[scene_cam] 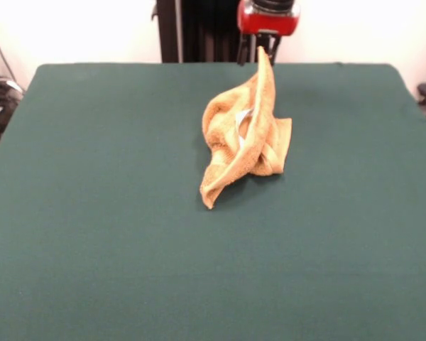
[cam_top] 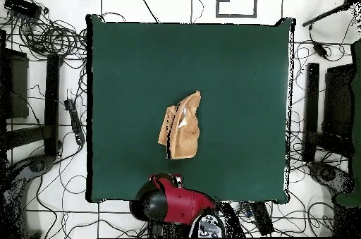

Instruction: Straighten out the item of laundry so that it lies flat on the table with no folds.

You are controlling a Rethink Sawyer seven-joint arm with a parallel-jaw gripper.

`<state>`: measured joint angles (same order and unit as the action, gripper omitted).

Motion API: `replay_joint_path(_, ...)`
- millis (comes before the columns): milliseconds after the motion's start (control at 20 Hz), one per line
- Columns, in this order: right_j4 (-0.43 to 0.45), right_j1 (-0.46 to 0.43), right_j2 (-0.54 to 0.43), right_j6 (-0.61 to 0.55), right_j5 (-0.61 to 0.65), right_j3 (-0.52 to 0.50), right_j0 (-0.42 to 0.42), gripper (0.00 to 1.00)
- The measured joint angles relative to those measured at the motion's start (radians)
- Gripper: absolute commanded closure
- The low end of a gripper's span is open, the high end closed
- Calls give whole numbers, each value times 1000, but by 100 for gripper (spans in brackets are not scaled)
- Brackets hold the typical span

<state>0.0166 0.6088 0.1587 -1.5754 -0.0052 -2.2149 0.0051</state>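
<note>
The golden-yellow towel (scene_cam: 245, 138) is bunched and folded near the middle of the dark green table (scene_cam: 92, 213). One corner is pulled up into a tall peak at the far side. My gripper (scene_cam: 261, 51) comes down from the top edge and is open at that raised corner. The rest of the towel drapes down to the table, with a loose tip pointing toward the near left. A small white tag (scene_cam: 243, 116) shows among the folds. In the overhead view the towel (cam_top: 182, 130) lies just beyond my red arm (cam_top: 173, 204), which hides the gripper.
The table (cam_top: 127, 74) is much larger than the towel, with bare green cloth on every side of it. Cables (cam_top: 49, 39) and dark stands (cam_top: 314, 109) lie on the floor past the table's left and right edges.
</note>
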Motion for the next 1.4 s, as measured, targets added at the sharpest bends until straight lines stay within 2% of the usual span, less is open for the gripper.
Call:
replay_joint_path(300, -8, 44, 0, 0, 0, 1, 0, 0)
replay_joint_path(1400, -96, 32, -8, 0, 0, 95, 9, 0)
